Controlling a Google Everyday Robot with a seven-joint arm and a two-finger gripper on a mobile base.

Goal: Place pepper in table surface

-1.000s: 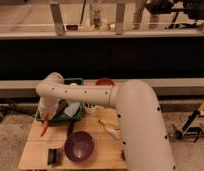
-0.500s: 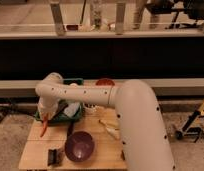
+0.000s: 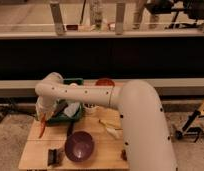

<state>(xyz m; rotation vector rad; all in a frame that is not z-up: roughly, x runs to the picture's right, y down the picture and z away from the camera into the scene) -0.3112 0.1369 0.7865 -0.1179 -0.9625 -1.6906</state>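
The gripper (image 3: 43, 119) hangs at the end of the white arm (image 3: 95, 95) over the left rear part of the surface (image 3: 37, 151), just left of the green tray (image 3: 70, 118), and it is closed on the pepper (image 3: 41, 130). The pepper hangs nearly upright straight below the gripper, its pointed end down and low over the wood near the left edge; whether the tip touches the surface cannot be told. There is one pepper, slim and orange-red. One purple bowl (image 3: 79, 146) stands near the front middle of the surface, apart from the pepper and to its right. One small dark object (image 3: 55, 156) lies just left of the bowl at the front edge. One pale elongated item (image 3: 110, 128) lies to the right of the bowl, close to the arm. One reddish round dish (image 3: 105, 82) shows behind the arm at the back.
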